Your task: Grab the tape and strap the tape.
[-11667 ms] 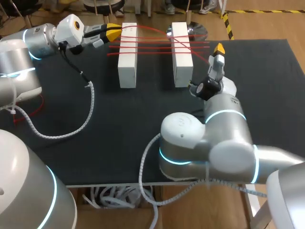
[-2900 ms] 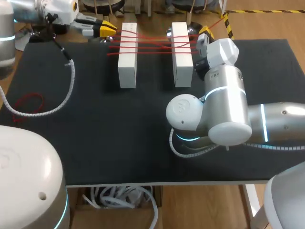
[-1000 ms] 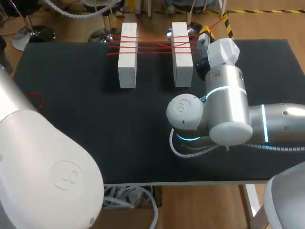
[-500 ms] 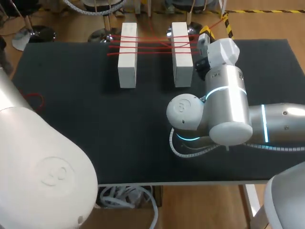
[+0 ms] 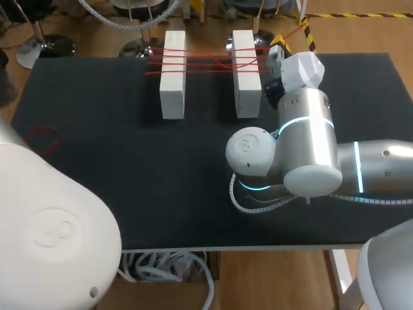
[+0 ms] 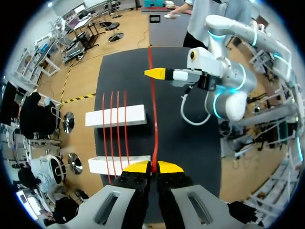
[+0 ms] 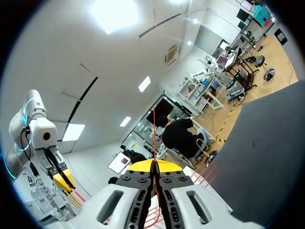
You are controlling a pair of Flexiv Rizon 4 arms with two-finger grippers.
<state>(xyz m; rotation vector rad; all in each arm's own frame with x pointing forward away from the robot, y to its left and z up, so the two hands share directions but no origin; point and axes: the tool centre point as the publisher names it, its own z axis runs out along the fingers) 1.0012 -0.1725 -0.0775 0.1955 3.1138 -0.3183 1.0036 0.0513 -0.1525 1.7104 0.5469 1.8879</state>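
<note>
Red tape (image 5: 206, 62) already crosses the two white blocks (image 5: 173, 77) in several strands at the upper middle of the head view. One free strand (image 6: 154, 109) runs straight between our grippers. Our left gripper (image 6: 152, 167) and right gripper (image 7: 154, 165) are each pinched tight on it. We judge that pulling too hard could slip the thin strand out or drag a block. Our left gripper lies mostly outside the head view, and the red loop (image 5: 40, 139) at mid left is hard to identify.

Black-covered table (image 5: 129, 187). White block (image 5: 172, 90) and second white block (image 5: 246, 90) standing side by side, parallel, apart, near table's far edge.
</note>
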